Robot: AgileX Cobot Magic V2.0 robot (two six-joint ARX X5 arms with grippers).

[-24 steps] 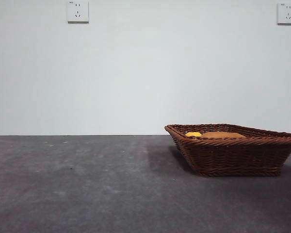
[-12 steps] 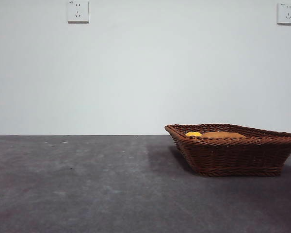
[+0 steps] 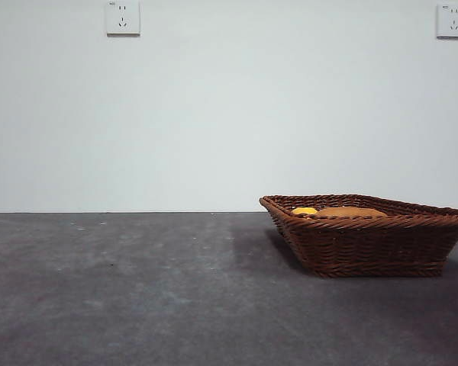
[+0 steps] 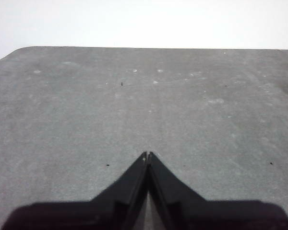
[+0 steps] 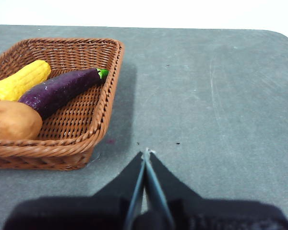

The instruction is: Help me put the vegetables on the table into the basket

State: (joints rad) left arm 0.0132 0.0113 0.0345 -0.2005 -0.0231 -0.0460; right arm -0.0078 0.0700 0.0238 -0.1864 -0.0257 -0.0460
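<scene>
1. A plain white wall (image 3: 229, 114) with two white sockets stands behind the flat dark grey table (image 3: 137, 290), which looks rough and a bit blotchy.
2. The shallow brown woven wicker basket (image 3: 366, 248) sits on the table, over to one side in the front view. It has sloping sides and a braided rim.
3. All three vegetables lie inside the basket. None is seen out on the table.
4. The big tan oval potato (image 5: 12, 120) looks smooth and heavy. It touches the small dark purple eggplant with a green stem (image 5: 62, 89).
5. The bumpy yellow long vegetable (image 5: 20, 80) lies just beside the eggplant, and their long sides run the same way, slanting across the basket floor.
6. The right gripper (image 5: 145, 154) is pressed closed with nothing in it. It hangs over bare table just beside the basket's near corner. The basket lies off to its side, so this arm is the nearer one.
7. The left gripper (image 4: 147, 155) is closed too and holds nothing. It hangs over bare grey table, and the basket does not show in its view.
8. I think the job looks done, since nothing seems left to pick up. If one more move were needed, the right arm would have the shorter reach.
</scene>
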